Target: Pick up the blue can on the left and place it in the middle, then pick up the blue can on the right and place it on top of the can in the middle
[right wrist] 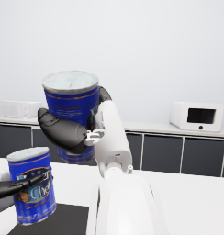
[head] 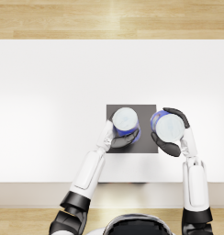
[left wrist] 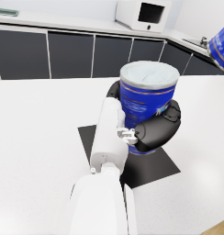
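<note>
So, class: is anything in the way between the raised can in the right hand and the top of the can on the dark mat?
Nothing covers that lid, but the left hand grips the mat can around its side.

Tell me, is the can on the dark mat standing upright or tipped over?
Upright. The blue can stands on the dark mat with its pale lid facing up, and the left hand is wrapped around its side.
</note>
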